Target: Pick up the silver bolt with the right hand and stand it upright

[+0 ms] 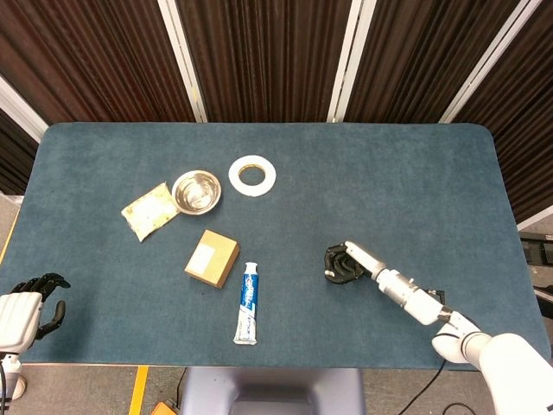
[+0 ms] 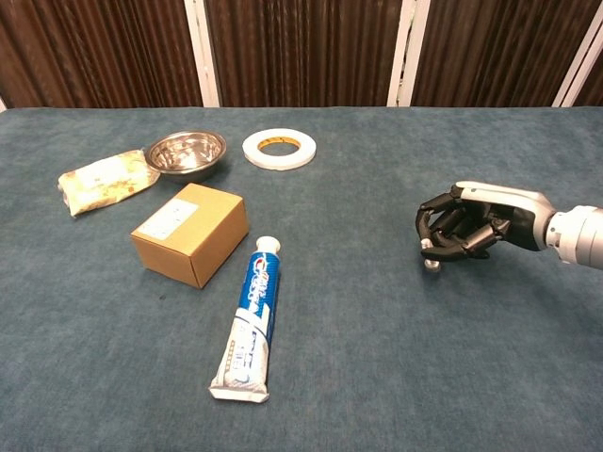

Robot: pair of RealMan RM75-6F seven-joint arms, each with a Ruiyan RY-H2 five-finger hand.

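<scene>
My right hand (image 2: 464, 228) hovers low over the right middle of the blue table, its dark fingers curled around the silver bolt (image 2: 431, 265). The bolt's lower end pokes out below the fingers, roughly upright, at or just above the cloth; contact cannot be told. From the head view the right hand (image 1: 343, 264) covers most of the bolt. My left hand (image 1: 33, 303) hangs off the table's near left corner, fingers apart and holding nothing.
A toothpaste tube (image 2: 253, 320) lies near the front, with a cardboard box (image 2: 191, 232) behind it. Further back are a steel bowl (image 2: 187, 151), a snack packet (image 2: 104, 179) and a roll of white tape (image 2: 279, 148).
</scene>
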